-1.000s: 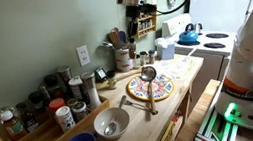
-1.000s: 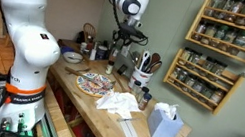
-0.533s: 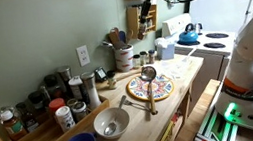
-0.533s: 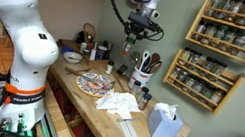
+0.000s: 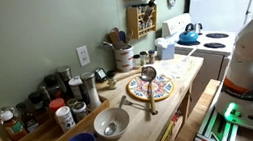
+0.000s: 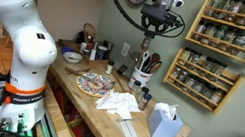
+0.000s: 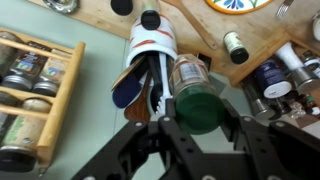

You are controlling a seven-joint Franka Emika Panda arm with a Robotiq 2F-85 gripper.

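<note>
One spice jar (image 7: 203, 108), green lid, clear glass body: the item in hand. We find it clamped between the fingers of the gripper (image 7: 200, 128), high in the air over the far end of the counter. In both exterior views the gripper (image 6: 152, 25) hangs level with the wall racks.

Handling, in our judgement: light, rigid and smooth-walled, so apt to slip or twist under a loose pinch, and breakable if dropped from this height. It is best taken across the round lid, much as the fingers appear to take it. The exact contact is partly hidden by the lid.

One utensil crock (image 7: 152, 45), white with a red band, directly beneath the jar. It stands on the wooden counter (image 7: 95, 12) and is crowded with spatulas and spoons (image 7: 135, 88).

Several small dark-capped bottles (image 7: 233, 46), just beside the crock.

One painted plate (image 6: 95, 82), flat on the counter, left of the crock and nearer to us.

Two wooden spice racks (image 6: 228, 36), on the far wall to the right of the crock, their shelves filled with jars.
</note>
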